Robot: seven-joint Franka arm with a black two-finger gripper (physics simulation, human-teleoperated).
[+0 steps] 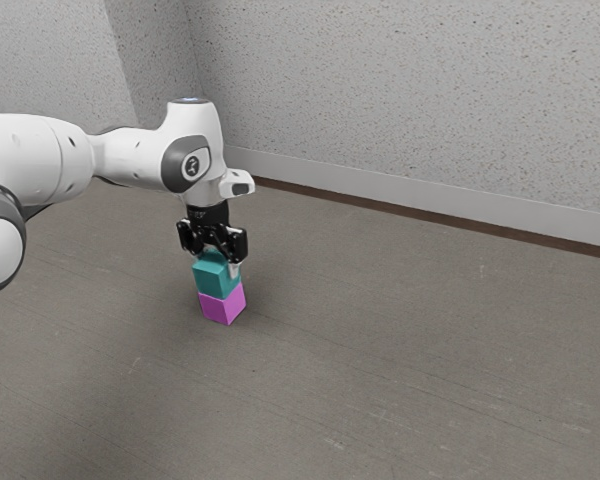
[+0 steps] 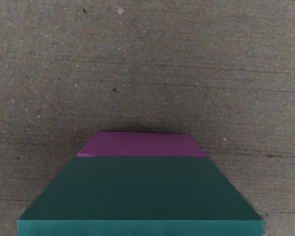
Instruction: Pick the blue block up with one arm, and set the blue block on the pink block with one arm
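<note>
Blue block seated on pink block, gripper at the stack

The black two-finger gripper [image 1: 215, 258] of the white seven-joint arm [image 1: 130, 160] points straight down over the stack. Its jaws stand at block width, closed against two opposite sides of the cube-shaped, teal-tinted blue block [image 1: 212, 277], near its top. That cube rests squarely on the cube-shaped magenta pink block [image 1: 222, 308], faces touching and edges roughly in line. The pink block stands on the grey-brown textured table surface [image 1: 400, 350]. In the wrist view the blue block [image 2: 137, 189] lies directly under the hand, with the pink block [image 2: 142, 145] showing just beyond its far edge
</note>
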